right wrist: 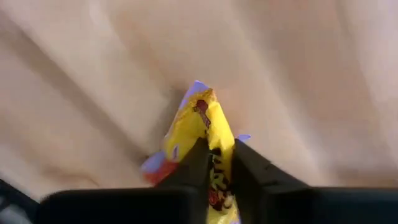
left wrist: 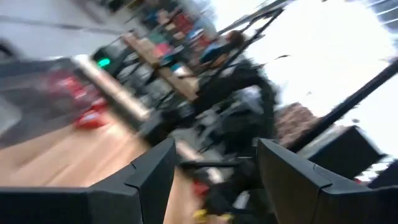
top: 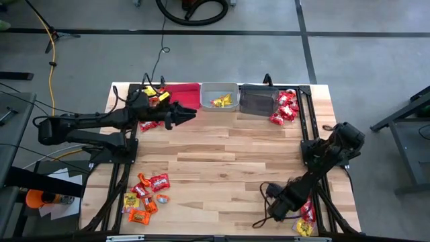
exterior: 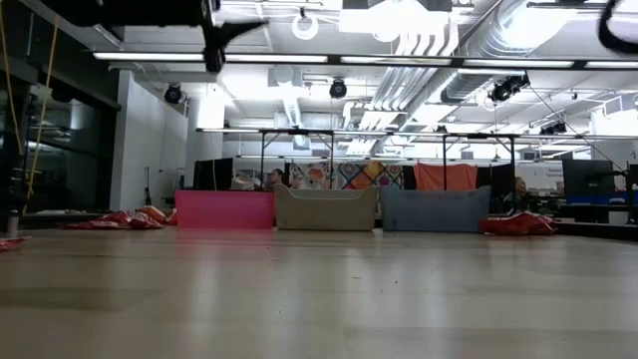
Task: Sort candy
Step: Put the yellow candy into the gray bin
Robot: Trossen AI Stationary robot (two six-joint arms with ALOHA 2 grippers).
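Right gripper (right wrist: 219, 163) pinched on a yellow candy (right wrist: 202, 121) at the wooden surface's (top: 222, 154) near right corner. Left gripper (top: 190, 114) half open, above the red bin (top: 185, 94).

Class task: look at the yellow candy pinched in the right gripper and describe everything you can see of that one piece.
The yellow candy is a small, shiny, crinkled packet, bright yellow with red lettering and bluish-purple edges showing at its tip and sides. It stands on edge between the two dark fingers of the right gripper, which are shut on its lower part and hide it there. Beneath it lies the pale wooden table, near the front right corner in the high view. Whether it rests on the wood or is lifted cannot be told.
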